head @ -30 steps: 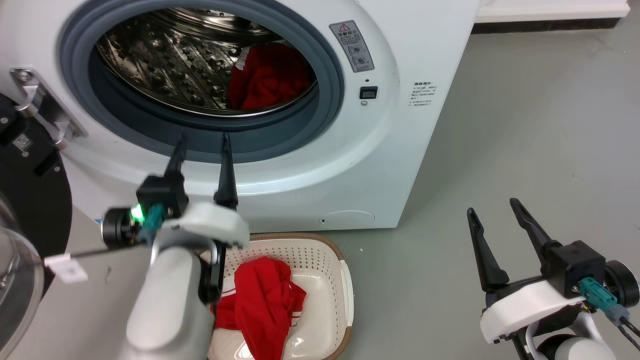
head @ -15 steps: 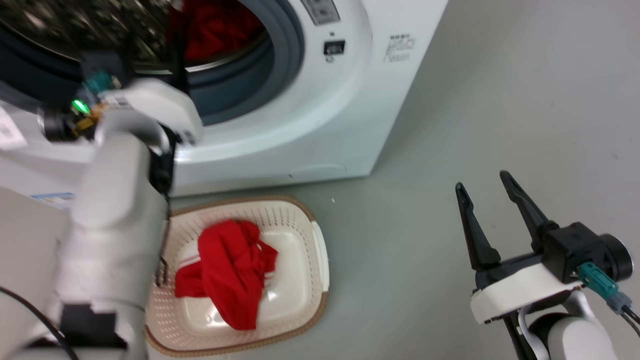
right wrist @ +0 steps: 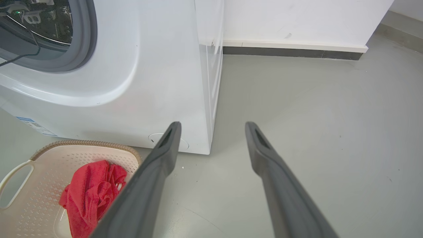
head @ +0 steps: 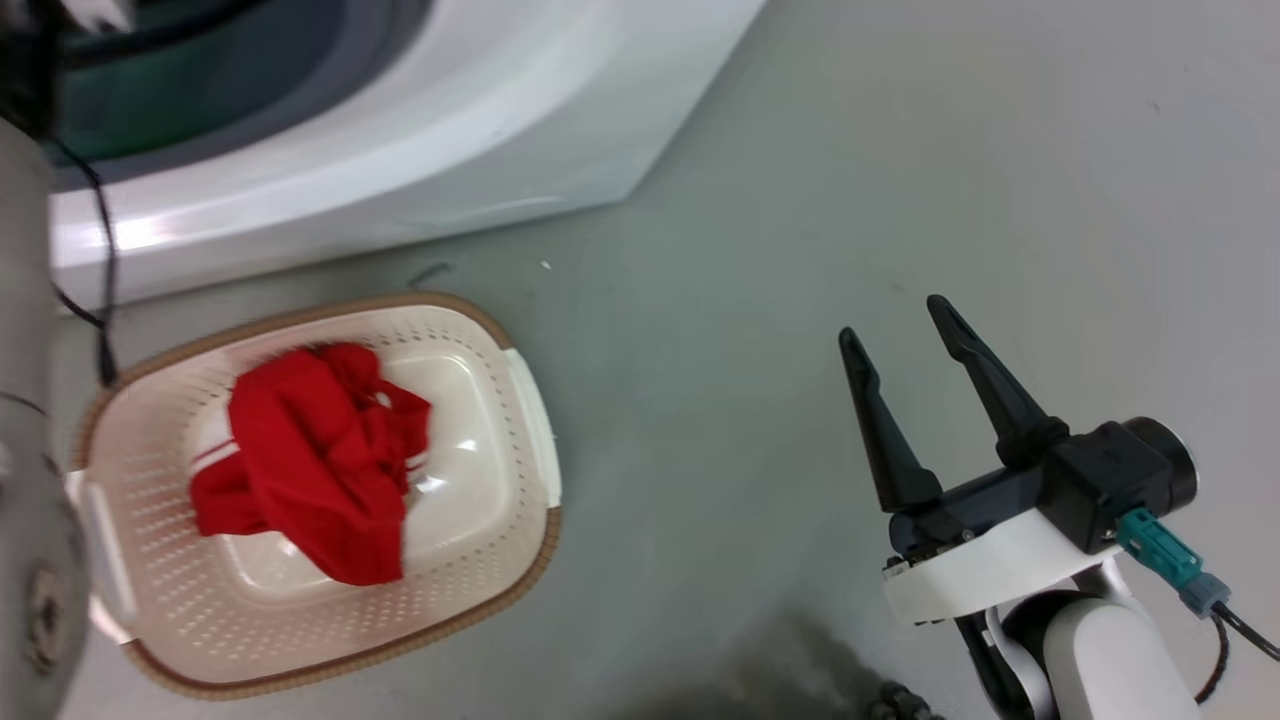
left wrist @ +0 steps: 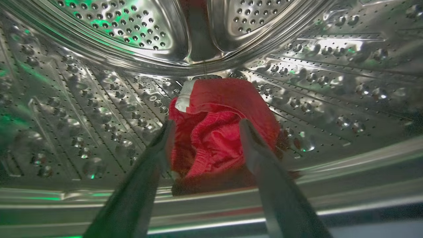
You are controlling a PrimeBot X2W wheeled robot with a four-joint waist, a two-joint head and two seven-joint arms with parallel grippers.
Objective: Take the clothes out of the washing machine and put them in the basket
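Note:
In the left wrist view a red garment (left wrist: 214, 132) with a white tag lies on the floor of the washing machine's steel drum (left wrist: 99, 99). My left gripper (left wrist: 206, 125) is open inside the drum, its two fingers on either side of the garment's near part. Another red garment (head: 310, 450) with white stripes lies bunched in the cream basket (head: 300, 312) on the floor in front of the washing machine (head: 400, 130). My right gripper (head: 895, 318) hovers open and empty over the floor to the basket's right. The right wrist view has the basket (right wrist: 82, 142) and its garment (right wrist: 89, 195) at lower left.
My pale left forearm (head: 25, 400) runs up the left edge of the head view, with a black cable beside it. Grey floor (head: 800, 200) stretches right of the machine. A white wall with a dark skirting (right wrist: 290, 53) stands behind.
The head camera has swung down and right, so the porthole has slid mostly out of the picture. My left gripper went from the porthole's lip into the drum. The right gripper stays open.

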